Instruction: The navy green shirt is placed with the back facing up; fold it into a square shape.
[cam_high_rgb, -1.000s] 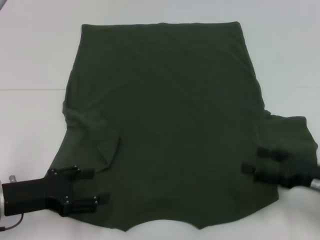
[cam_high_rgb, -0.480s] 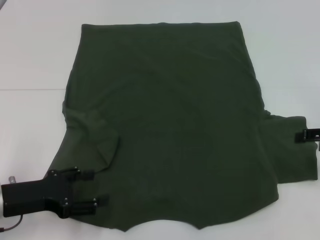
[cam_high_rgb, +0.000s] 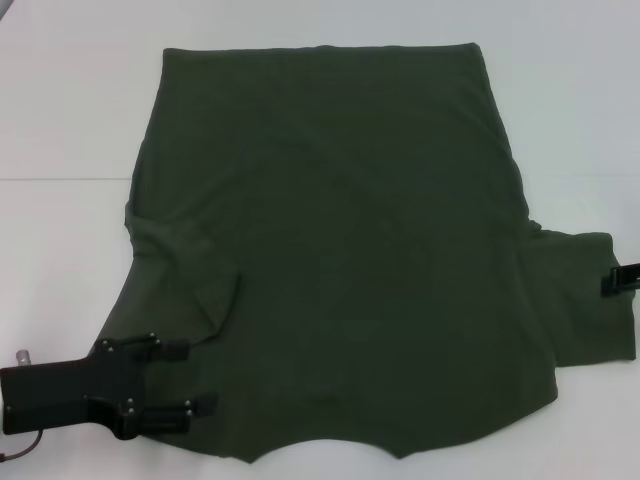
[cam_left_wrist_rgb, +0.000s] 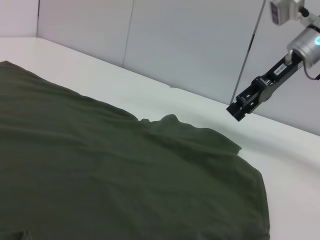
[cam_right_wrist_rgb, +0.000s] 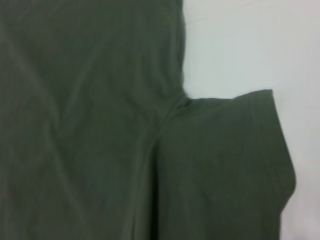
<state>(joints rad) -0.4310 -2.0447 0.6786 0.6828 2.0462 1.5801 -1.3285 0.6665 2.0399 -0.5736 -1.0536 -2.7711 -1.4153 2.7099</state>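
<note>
**Left sleeve tucked, right sleeve waiting**

Nearest us, at about 7 o'clock in the head view, our left gripper (cam_high_rgb: 178, 378) rests low at the shirt's (cam_high_rgb: 340, 240) near-left corner, its two black fingers parted and lying over the fabric edge, holding nothing that we can see; beside it the left sleeve already lies folded inward onto the body; the shirt itself is spread flat on the white table (cam_high_rgb: 70, 120), filling the middle, collar edge toward us and hem at 12 o'clock; at 3 o'clock the right sleeve (cam_high_rgb: 580, 300) juts out unfolded; our right gripper (cam_high_rgb: 622, 279) shows only as a black tip at the frame's edge, raised above the table in the left wrist view (cam_left_wrist_rgb: 244, 106), and we cannot tell whether it is open or closed.

We judge the sleeve-folding step half done; next the right gripper should descend, pinch the sleeve's outer edge and carry it inward.
</note>
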